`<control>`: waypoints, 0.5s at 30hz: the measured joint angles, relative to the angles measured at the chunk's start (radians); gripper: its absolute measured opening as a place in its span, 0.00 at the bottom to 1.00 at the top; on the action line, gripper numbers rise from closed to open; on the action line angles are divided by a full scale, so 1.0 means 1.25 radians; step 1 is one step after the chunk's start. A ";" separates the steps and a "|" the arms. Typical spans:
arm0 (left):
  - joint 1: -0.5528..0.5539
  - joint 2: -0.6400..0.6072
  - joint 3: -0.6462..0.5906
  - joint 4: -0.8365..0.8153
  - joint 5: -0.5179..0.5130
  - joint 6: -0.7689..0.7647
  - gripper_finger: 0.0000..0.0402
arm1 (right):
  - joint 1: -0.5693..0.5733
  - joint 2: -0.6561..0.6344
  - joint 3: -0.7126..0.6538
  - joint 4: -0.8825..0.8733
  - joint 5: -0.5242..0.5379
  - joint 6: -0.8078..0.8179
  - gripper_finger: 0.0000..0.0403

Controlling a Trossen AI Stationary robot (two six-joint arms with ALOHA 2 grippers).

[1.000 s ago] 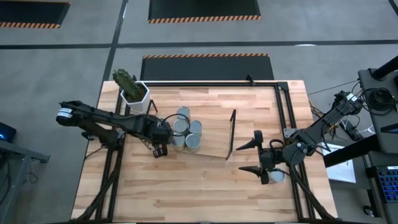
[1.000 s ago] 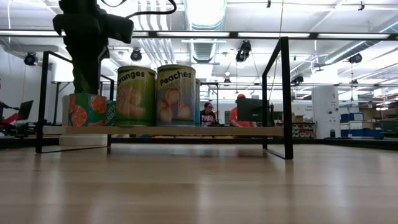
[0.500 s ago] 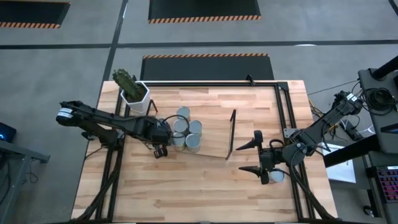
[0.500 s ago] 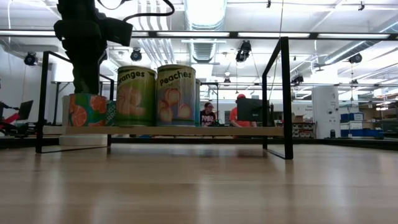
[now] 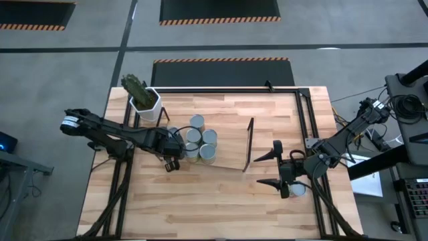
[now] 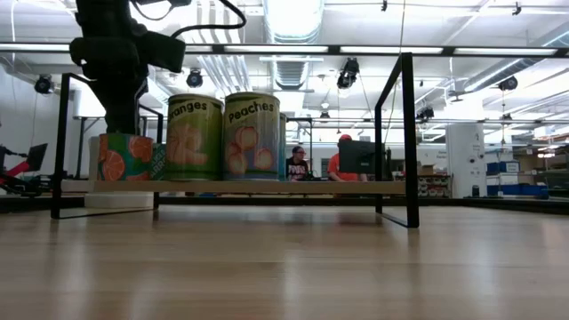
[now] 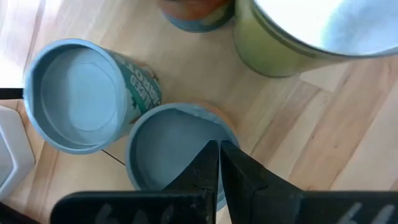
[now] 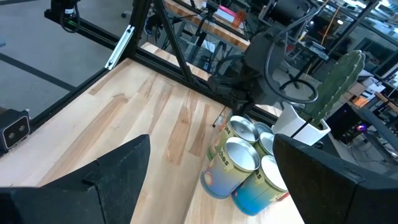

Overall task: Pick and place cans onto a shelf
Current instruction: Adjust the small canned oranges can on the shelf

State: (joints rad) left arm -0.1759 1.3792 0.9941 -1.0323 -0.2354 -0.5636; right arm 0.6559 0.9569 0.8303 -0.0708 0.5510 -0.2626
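Several cans (image 5: 199,139) with shiny tops and coloured labels stand bunched on the left part of the light-wood shelf (image 5: 227,148), between its black wire frames (image 5: 249,144). The low view shows a short orange-labelled can (image 6: 124,156) beside two taller ones (image 6: 222,138). My left gripper (image 7: 218,163) is shut right above the orange can's round top (image 7: 169,149). I cannot tell whether it touches the top. My right gripper (image 5: 274,167) is open and empty past the shelf's right frame; its fingers stand wide apart in its wrist view (image 8: 211,186).
A white hexagonal pot with a cactus (image 5: 144,99) stands at the table's far left, close behind the cans. A teal-labelled can (image 7: 81,93) stands next to the orange one. The shelf's right half (image 6: 329,187) is bare. People sit in the room behind (image 6: 298,164).
My left gripper has gone a little toward the table's left edge, still over the orange can, which has stayed in place on the shelf.
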 joint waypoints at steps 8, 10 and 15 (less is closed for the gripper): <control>-0.010 0.000 0.005 -0.005 0.053 0.014 0.00 | 0.000 0.000 0.000 0.000 0.000 -0.001 0.81; -0.012 -0.001 0.005 -0.016 0.056 0.015 0.00 | 0.000 0.000 0.000 0.000 0.000 -0.001 0.81; -0.012 -0.004 0.006 -0.035 0.056 0.014 0.00 | 0.000 0.000 0.000 0.000 0.000 -0.001 0.81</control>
State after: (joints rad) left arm -0.1909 1.3743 1.0012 -1.0763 -0.1658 -0.5463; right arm 0.6561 0.9572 0.8301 -0.0708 0.5510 -0.2634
